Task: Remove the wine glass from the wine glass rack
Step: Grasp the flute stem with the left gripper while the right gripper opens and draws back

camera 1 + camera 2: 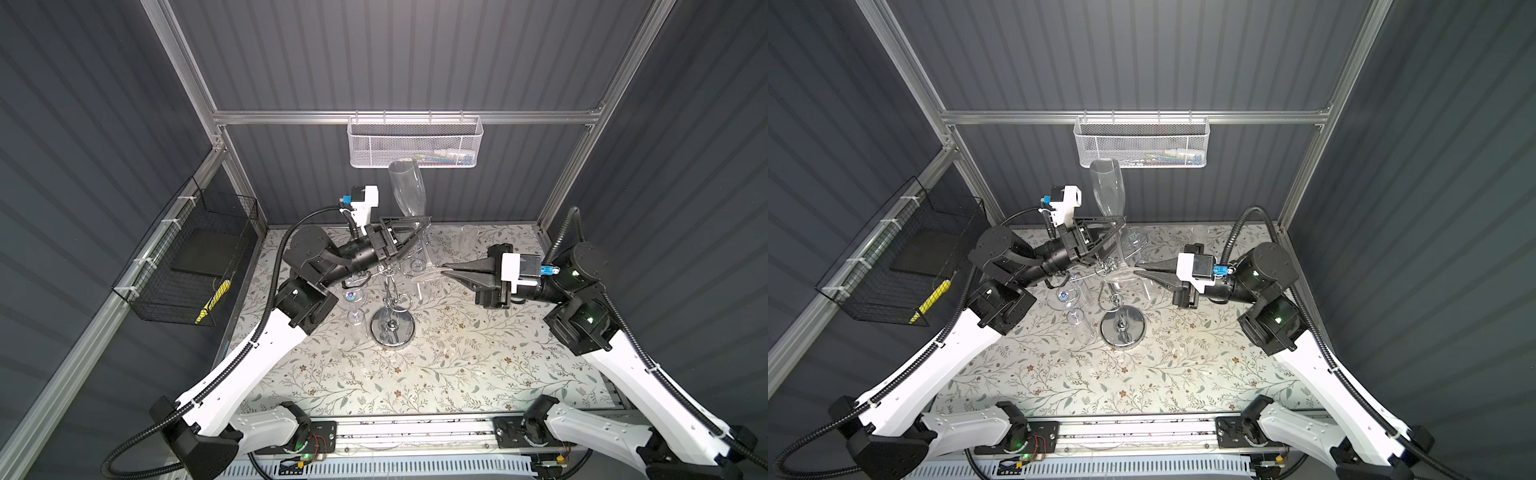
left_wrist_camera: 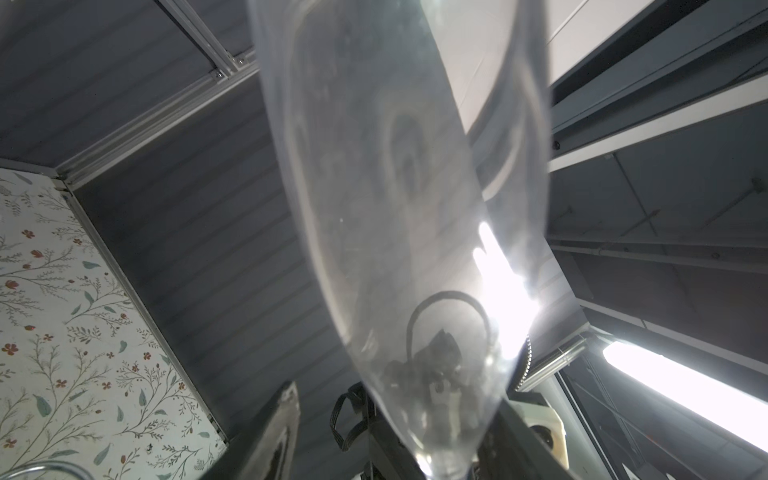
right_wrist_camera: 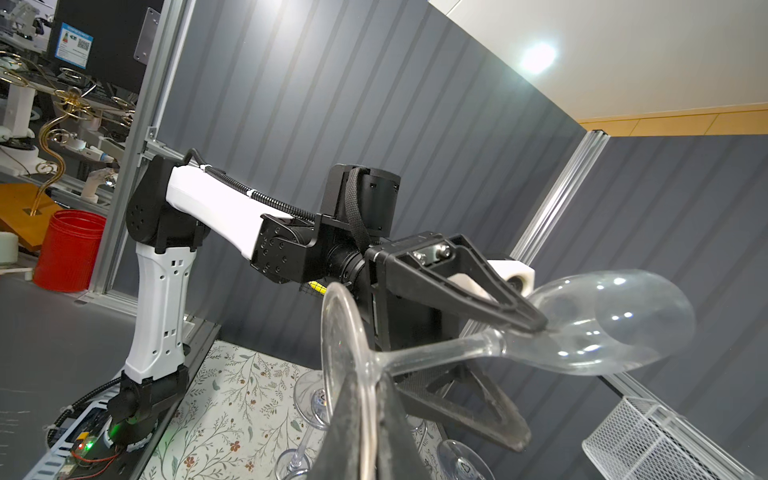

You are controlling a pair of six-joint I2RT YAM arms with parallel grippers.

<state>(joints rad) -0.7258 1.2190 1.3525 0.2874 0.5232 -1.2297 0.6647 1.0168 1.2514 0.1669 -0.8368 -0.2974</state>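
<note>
Wine glass [image 1: 406, 187] [image 1: 1106, 187] stands high over the middle of the table [image 1: 457, 374], bowl up and leaning toward the far wall, with both of my arms at it. My right gripper [image 1: 445, 268] comes in from the right and is clamped tight on the rim of the glass's foot. On the right wrist feed I see that rim pinched between the two dark fingers [image 3: 395, 440].

My left gripper [image 1: 422, 230] reaches in from the left and straddles the glass where the stem meets the bowl, jaws partly parted. On the right wrist feed its upper finger [image 3: 511, 307] touches the bottom of the bowl, while the lower one lies apart beneath the stem. The left wrist feed agrees: the bowl fills the frame, and a gap shows between it and one finger [image 2: 278, 428]. I read that as contact on one side, not a grip.

The wine glass rack [image 1: 405, 332] [image 1: 1133, 332] stands on its round base nearer to me than the bowl. The foot of the glass lies just right of the rack's top arms, and I cannot tell whether it touches a hook. Other glasses [image 1: 354, 297] hang on the rack's left side.
</note>
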